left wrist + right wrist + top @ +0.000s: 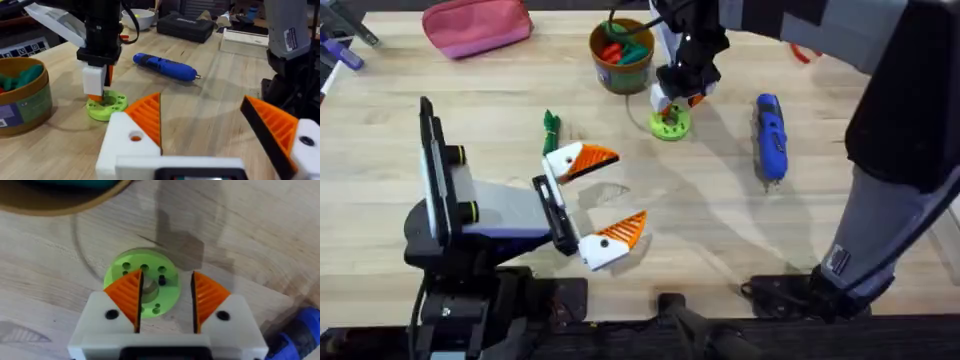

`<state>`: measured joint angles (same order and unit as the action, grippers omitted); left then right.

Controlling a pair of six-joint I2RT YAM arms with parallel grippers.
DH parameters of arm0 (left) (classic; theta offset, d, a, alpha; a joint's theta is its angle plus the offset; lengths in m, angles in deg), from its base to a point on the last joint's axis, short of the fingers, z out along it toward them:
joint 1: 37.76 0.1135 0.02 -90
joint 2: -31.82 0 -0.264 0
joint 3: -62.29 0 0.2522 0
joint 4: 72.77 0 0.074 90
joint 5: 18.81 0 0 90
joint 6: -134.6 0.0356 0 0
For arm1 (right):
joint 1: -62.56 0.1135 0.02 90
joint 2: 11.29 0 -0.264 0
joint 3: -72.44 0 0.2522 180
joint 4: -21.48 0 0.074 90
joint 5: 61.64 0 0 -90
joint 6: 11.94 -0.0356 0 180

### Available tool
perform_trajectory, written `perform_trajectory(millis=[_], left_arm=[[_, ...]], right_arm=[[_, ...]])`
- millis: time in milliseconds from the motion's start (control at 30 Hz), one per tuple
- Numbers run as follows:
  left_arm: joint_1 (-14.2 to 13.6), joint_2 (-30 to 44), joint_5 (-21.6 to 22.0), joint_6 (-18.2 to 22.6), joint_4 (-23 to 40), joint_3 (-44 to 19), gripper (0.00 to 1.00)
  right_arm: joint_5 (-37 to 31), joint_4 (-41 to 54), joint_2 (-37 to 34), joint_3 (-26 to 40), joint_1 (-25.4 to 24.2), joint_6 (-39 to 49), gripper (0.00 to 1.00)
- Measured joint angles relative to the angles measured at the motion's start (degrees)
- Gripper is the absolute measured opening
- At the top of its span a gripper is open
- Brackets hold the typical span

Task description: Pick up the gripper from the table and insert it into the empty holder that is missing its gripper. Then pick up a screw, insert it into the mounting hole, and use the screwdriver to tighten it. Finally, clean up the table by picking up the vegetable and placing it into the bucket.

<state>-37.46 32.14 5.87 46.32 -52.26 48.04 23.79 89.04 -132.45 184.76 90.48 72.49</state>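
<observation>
Right gripper (165, 302) parted over round green disc (142, 287) beside brown bucket (621, 55), left gripper (605, 200) wide open mid-table; centre on one screw, close gently, lift straight.

On the bench (720, 240), the left gripper (605, 200) sits near the front edge, its two orange-padded fingers spread wide apart. The dark-green vegetable (551, 128) lies just beyond it. The right gripper (672, 108) hangs over a round green disc (670, 124) towards the back edge, beside the bucket (621, 55), which holds red and green pieces. The blue screwdriver (770, 135) lies nearer the right edge. A pink pouch (477, 26) rests at the back left.
</observation>
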Motion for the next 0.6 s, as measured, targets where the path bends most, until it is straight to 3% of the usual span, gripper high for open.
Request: perform_trajectory(millis=[367, 600], left_arm=[[0.00, -0.02, 0.00, 0.00, 0.00, 0.00, 0.986], [0.00, -0.01, 0.00, 0.00, 0.00, 0.00, 0.986]], right_arm=[[1.20, 0.10, 0.00, 0.00, 0.00, 0.02, 0.355], [1.15, 0.46, 0.00, 0.00, -0.02, 0.02, 0.191]])
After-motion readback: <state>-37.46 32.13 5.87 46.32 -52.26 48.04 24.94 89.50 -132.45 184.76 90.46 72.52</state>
